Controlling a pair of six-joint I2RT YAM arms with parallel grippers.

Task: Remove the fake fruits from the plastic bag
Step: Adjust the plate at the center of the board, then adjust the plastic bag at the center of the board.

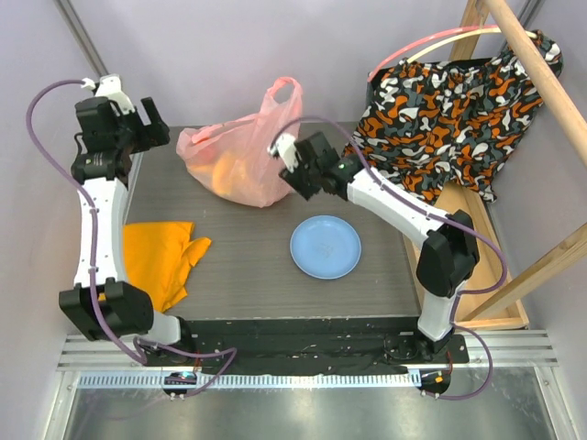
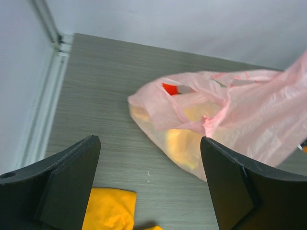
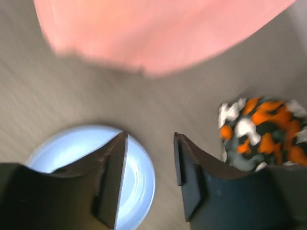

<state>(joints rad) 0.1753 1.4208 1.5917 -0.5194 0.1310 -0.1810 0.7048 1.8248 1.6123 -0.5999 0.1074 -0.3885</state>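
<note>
The pink plastic bag lies at the back of the table, one handle loop standing up. Fake fruits show through its film as a yellow-orange mass and a red piece near the mouth. My right gripper hovers just right of the bag, its jaws open with nothing between them; the bag fills the top of its view. My left gripper hangs high at the table's back left, open wide and empty, the bag ahead of it.
A light-blue plate sits right of the table's middle. An orange cloth lies at the left edge. Patterned orange-black-white fabric drapes over a wooden frame at the back right.
</note>
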